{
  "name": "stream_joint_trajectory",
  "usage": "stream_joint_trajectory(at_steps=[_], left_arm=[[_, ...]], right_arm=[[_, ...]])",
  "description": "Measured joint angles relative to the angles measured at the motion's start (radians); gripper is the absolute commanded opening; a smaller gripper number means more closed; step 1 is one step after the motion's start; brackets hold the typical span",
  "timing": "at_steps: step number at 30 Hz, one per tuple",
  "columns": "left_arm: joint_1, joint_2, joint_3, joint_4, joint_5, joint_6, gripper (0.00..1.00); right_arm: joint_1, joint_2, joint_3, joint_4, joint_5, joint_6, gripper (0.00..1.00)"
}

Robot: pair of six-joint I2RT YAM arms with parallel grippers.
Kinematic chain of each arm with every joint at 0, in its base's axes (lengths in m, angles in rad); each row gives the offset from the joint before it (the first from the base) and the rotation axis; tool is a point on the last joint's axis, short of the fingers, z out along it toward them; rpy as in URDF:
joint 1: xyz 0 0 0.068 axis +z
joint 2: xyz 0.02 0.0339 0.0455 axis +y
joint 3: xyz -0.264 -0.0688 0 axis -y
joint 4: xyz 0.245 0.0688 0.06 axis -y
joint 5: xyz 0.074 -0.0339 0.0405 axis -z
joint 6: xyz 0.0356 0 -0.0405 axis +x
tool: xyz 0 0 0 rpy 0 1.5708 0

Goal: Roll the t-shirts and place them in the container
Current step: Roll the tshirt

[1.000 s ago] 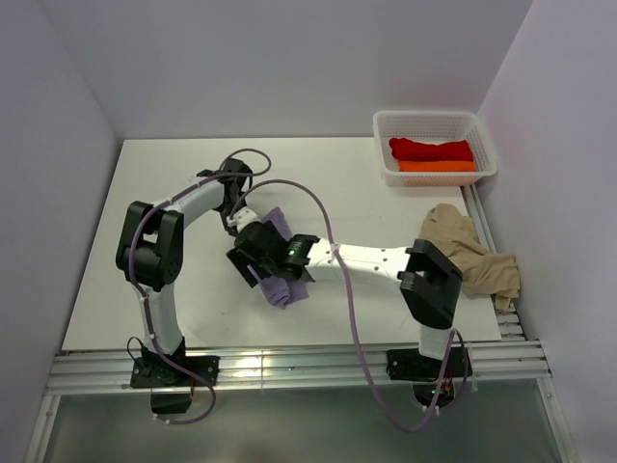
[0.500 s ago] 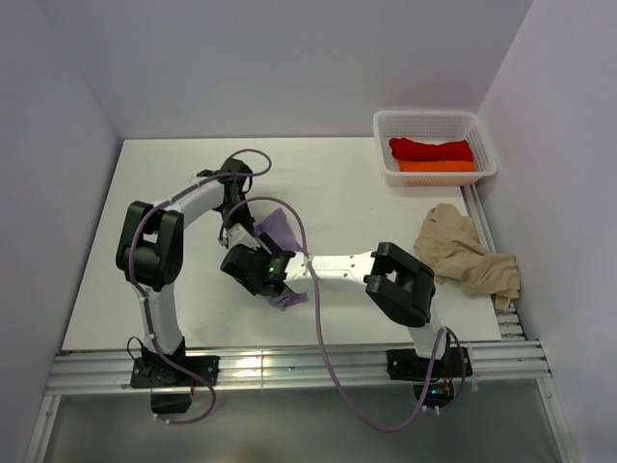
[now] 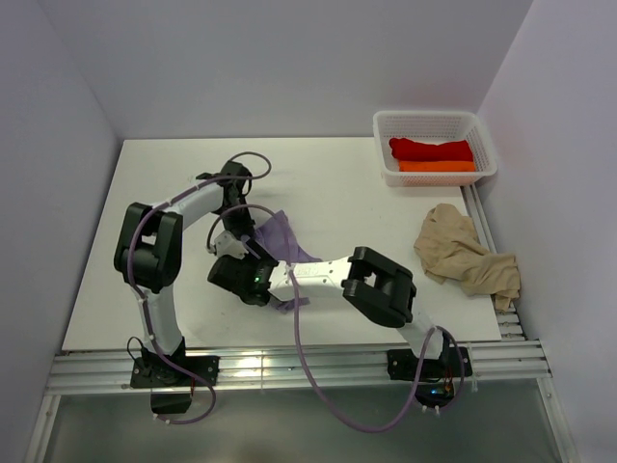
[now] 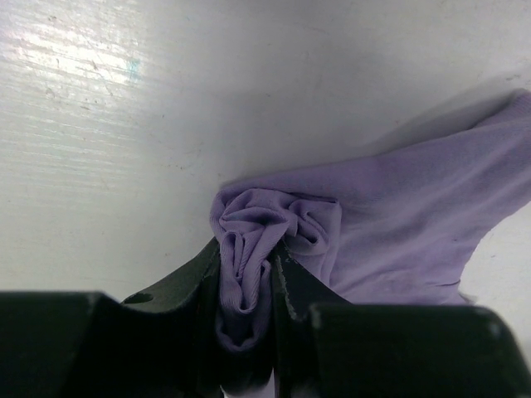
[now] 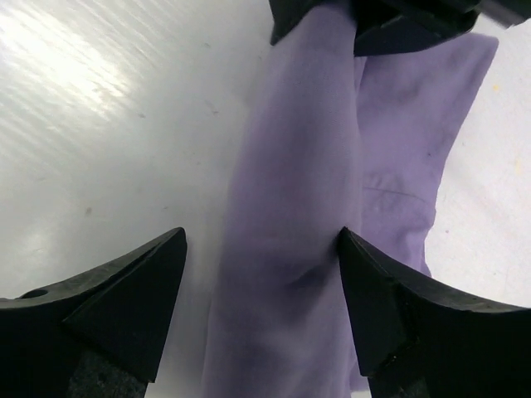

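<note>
The lavender t-shirt lies mid-table, partly rolled into a long tube. My left gripper is shut on its bunched end, low on the table. My right gripper is open, its fingers either side of the rolled tube without pinching it. The left gripper also shows at the top of the right wrist view. The beige t-shirt lies crumpled at the table's right edge. The red t-shirt and orange t-shirt lie rolled in the basket.
The white mesh basket stands at the back right corner. The right arm stretches low across the table's front from its base to the lavender shirt. Walls close in the left, back and right sides.
My right gripper has slid left and nearer along the lavender shirt, its arm folding. The shirt's loose part now spreads more toward the back right. The left gripper has kept its hold.
</note>
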Motion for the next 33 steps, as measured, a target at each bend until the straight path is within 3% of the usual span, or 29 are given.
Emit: stream_joint_trajectory(at_steps=[5, 9, 10, 12, 16, 22, 27, 33], left_arm=[[-0.002, -0.019, -0.032, 0.021, 0.004, -0.002, 0.22], [-0.003, -0.022, -0.036, 0.026, 0.008, -0.002, 0.22], [-0.003, -0.022, -0.036, 0.027, 0.009, -0.002, 0.23], [-0.003, -0.022, -0.036, 0.029, 0.010, -0.002, 0.25], [-0.003, -0.023, -0.037, 0.028, 0.014, 0.001, 0.49], [-0.003, -0.074, -0.069, 0.030, 0.030, -0.007, 0.72], [0.011, -0.171, -0.105, 0.065, 0.063, -0.026, 0.86], [0.076, -0.320, -0.190, 0.151, 0.109, -0.047, 0.88]], right_arm=[[0.001, 0.057, 0.005, 0.000, 0.074, 0.003, 0.65], [0.001, 0.060, 0.005, 0.002, 0.124, 0.009, 0.26], [0.001, 0.060, 0.005, 0.002, 0.130, 0.010, 0.11], [0.002, 0.060, 0.002, 0.006, 0.139, 0.015, 0.01], [0.003, 0.044, -0.033, 0.040, 0.120, 0.016, 0.00], [-0.031, -0.055, -0.153, 0.122, -0.051, 0.065, 0.00], [-0.109, -0.172, -0.294, 0.230, -0.256, 0.153, 0.00], [-0.233, -0.225, -0.397, 0.372, -0.538, 0.246, 0.00]])
